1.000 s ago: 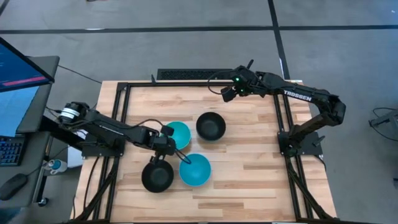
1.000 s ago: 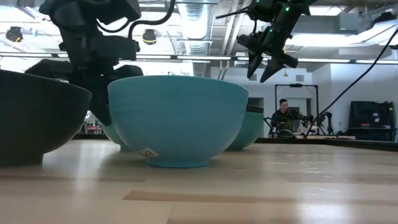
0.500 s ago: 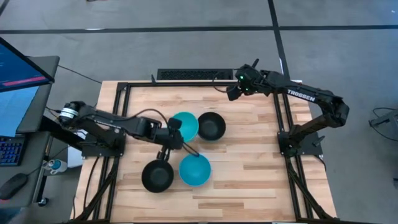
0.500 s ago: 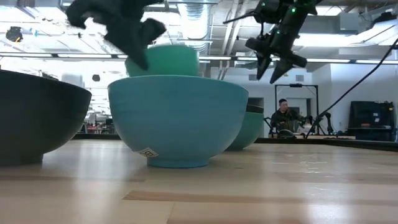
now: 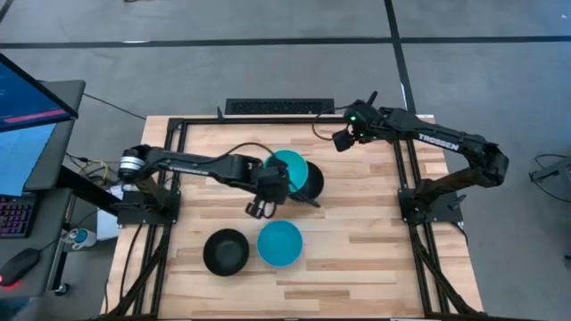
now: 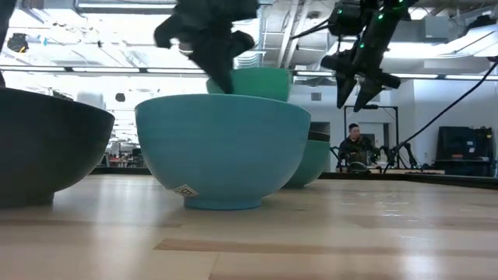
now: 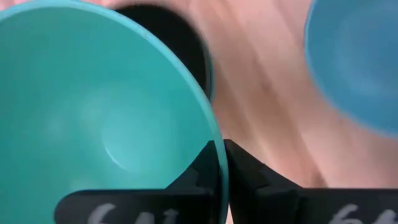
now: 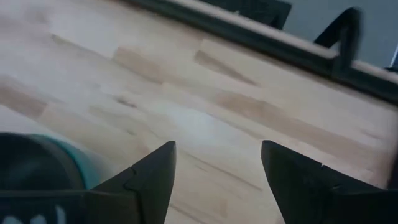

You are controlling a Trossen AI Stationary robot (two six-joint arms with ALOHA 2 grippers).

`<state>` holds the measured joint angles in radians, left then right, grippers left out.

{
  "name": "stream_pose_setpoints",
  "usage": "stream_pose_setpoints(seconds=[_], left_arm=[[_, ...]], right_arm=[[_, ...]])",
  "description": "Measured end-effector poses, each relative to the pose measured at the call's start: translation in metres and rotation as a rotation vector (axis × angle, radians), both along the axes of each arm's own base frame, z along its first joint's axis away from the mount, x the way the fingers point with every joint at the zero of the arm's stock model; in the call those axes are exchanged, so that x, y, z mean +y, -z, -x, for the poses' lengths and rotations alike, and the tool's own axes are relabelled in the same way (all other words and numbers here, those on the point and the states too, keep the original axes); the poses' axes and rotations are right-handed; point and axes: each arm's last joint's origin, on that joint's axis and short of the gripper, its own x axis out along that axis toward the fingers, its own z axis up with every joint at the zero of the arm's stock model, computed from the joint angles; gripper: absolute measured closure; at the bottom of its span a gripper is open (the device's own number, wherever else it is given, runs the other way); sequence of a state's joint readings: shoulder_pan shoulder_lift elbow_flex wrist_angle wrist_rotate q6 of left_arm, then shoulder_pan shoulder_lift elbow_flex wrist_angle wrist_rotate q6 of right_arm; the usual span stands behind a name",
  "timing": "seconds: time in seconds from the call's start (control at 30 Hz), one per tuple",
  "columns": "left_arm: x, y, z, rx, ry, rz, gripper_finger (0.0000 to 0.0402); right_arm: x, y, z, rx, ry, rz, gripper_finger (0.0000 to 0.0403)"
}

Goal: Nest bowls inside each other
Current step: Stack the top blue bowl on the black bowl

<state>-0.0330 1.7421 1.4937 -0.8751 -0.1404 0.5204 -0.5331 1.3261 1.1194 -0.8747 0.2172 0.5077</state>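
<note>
My left gripper (image 5: 273, 185) is shut on the teal-green bowl (image 5: 287, 168) and holds it in the air (image 6: 253, 83) over the middle of the table. Beneath it, partly covered, a black bowl (image 5: 312, 183) sits inside a cyan-blue bowl (image 6: 315, 162). Nearer the table's front, a second black bowl (image 5: 226, 251) and a second cyan-blue bowl (image 5: 280, 243) stand side by side on their bases. My right gripper (image 5: 340, 140) hangs open in the air over the table's far right part, touching nothing. My left gripper pinches the teal-green bowl's rim (image 7: 217, 163) on the side toward the table's near left. One finger (image 7: 194, 177) is inside the bowl and one finger (image 7: 249, 174) is outside. The bowl is lifted clear, mouth up, above the nested black bowl (image 7: 177, 37).
A black metal frame (image 5: 178, 134) runs around the table's left, far and right sides. Bare wood lies to the right of the bowls (image 5: 366, 223). A monitor (image 5: 27, 98) stands off the table's left. A person (image 6: 354, 144) sits far back in the room.
My left gripper has lifted the teal-green bowl off the table and carried it up and toward the table's right, until it hangs over the nested black bowl. My right gripper has drifted a little toward the right edge, still open.
</note>
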Motion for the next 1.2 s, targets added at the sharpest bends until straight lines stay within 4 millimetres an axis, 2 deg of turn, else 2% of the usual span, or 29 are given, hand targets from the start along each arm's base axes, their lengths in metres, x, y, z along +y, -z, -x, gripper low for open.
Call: stream_pose_setpoints(seconds=[0.17,0.4,0.6,0.8,1.0,1.2], left_arm=[[-0.001,-0.012,-0.021,-0.061,0.033,0.048,0.0401],[0.002,0.007,-0.034,-0.007,0.031,0.101,0.0401],[0.004,0.018,-0.042,-0.007,0.041,0.111,0.0401],[0.012,0.016,-0.046,-0.055,0.000,0.127,0.0398],[0.017,0.022,-0.048,-0.036,-0.024,0.129,0.0364],[0.012,0.035,-0.050,0.008,-0.049,0.109,0.0332]], right_arm=[[-0.001,-0.016,0.024,-0.010,0.049,0.043,0.0144],[-0.002,-0.031,0.045,-0.047,0.084,0.079,0.0144],[-0.001,-0.033,0.048,-0.050,0.075,0.089,0.0144],[-0.001,-0.033,0.048,-0.045,0.069,0.088,0.0144],[-0.002,-0.033,0.047,-0.047,0.065,0.092,0.0144],[-0.002,-0.033,0.047,-0.046,0.064,0.092,0.0144]])
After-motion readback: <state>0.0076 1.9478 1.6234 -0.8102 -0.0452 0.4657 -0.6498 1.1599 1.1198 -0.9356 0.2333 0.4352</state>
